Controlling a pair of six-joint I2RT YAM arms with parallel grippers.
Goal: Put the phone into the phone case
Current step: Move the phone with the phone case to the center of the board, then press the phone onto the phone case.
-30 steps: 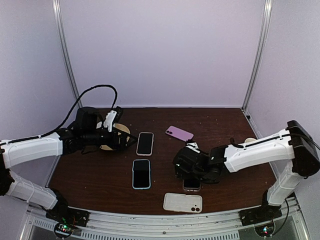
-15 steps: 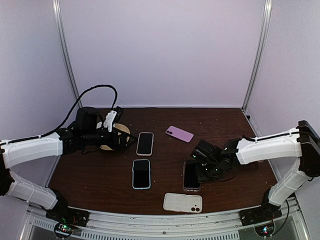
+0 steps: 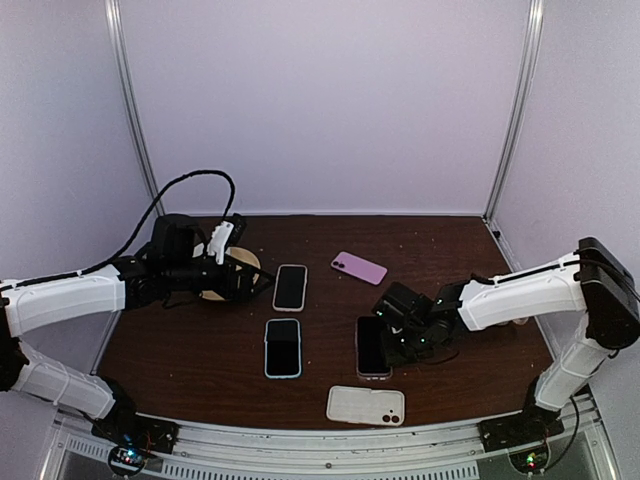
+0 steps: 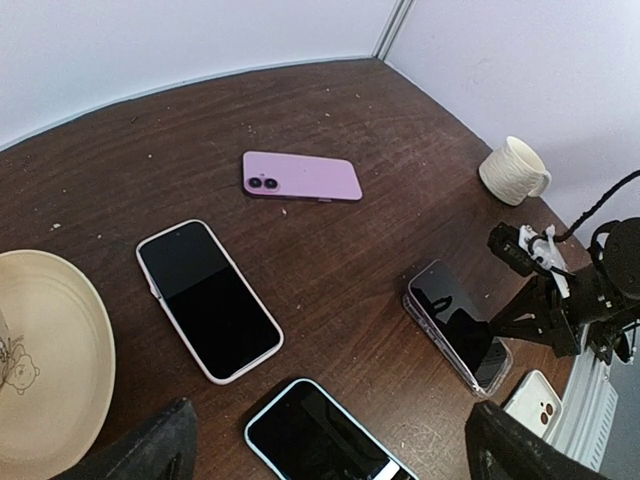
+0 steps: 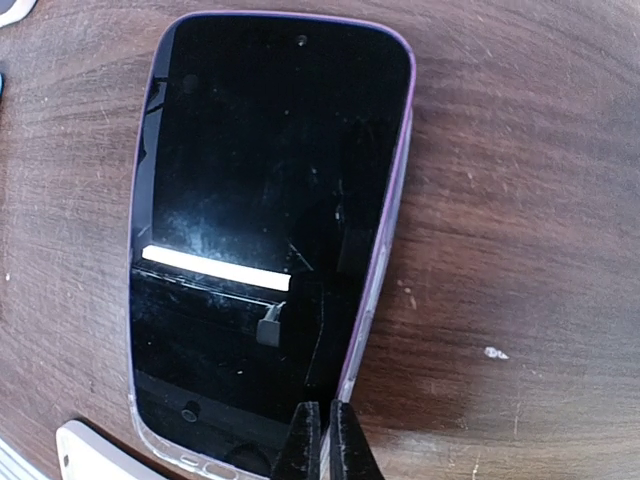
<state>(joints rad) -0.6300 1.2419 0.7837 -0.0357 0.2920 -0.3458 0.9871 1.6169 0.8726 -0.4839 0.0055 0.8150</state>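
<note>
A black-screened phone [image 3: 371,347] lies face up in a clear, purple-edged phone case [image 5: 392,215] on the dark wooden table, right of centre. Its glass [image 5: 265,230] reflects a light bar. My right gripper [image 3: 395,342] is shut, its two fingertips [image 5: 322,440] pressed together low over the phone's right edge near the bottom corner. I cannot tell whether they touch the case rim. My left gripper [image 3: 238,270] hovers open at the back left, above the plate, with nothing between its fingers [image 4: 340,450]. The left wrist view also shows the cased phone [image 4: 455,325].
Three other phones lie nearby: white-cased [image 3: 290,287], blue-cased [image 3: 283,347] and a pink one face down [image 3: 358,267]. A white case [image 3: 366,405], camera side up, sits near the front edge. A cream plate [image 4: 45,370] is at the left, a mug [image 4: 514,170] at the right.
My right gripper went from open over the phone to shut, drew back right, then came in against the phone's right edge. The cased phone slid a little left. The left arm stayed still.
</note>
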